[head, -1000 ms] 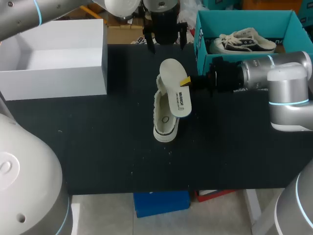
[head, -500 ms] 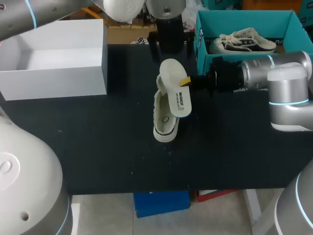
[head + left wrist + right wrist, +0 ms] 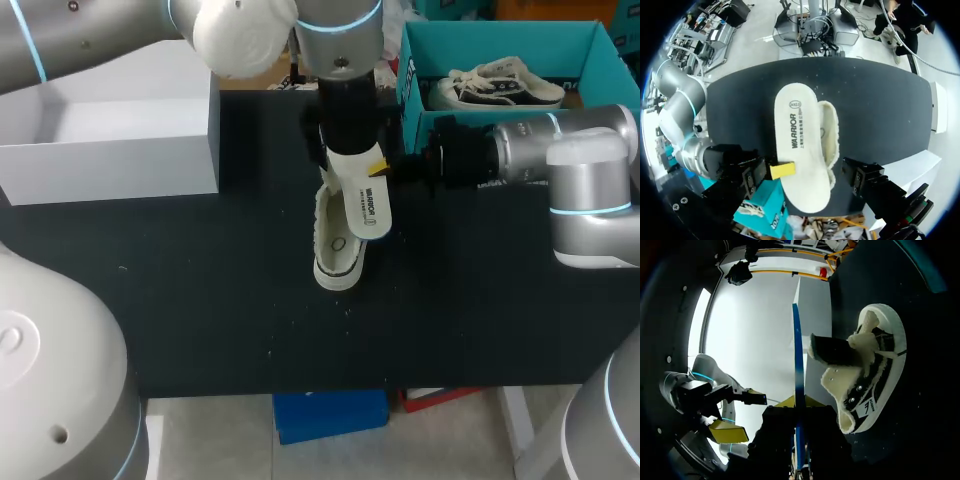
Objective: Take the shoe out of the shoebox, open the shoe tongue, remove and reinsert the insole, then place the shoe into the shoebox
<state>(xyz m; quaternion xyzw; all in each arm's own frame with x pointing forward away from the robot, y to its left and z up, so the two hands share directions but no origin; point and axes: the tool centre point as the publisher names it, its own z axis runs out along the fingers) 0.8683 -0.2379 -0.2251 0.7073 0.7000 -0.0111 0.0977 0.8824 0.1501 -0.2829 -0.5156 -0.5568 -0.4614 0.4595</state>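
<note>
Two arms meet over the middle of the surface [image 3: 200,290], so here's how it stands for you. Your right end effector [image 3: 380,166] comes in from the side and is clamped on the insole [image 3: 362,200]. The right wrist view shows the insole edge-on, pinched between both yellow tips. It hangs tilted above the shoe [image 3: 333,252], its printed face up. I can't tell whether its lower end touches the shoe.

The shoe is out of the box and sits on the surface just under the insole, with its tongue pulled open and laces loose.

Your left end effector [image 3: 346,128] hangs straight down over the insole's far end. Its fingers are spread wide and hold nothing. In the right wrist view its yellow pads [image 3: 729,432] stand well apart, and in the left wrist view I can make out both fingers, one on each side of the insole.

At the back right, the teal shoebox [image 3: 410,95] holds a second shoe [image 3: 500,90]. A white box [image 3: 120,160] sits at the back left.
</note>
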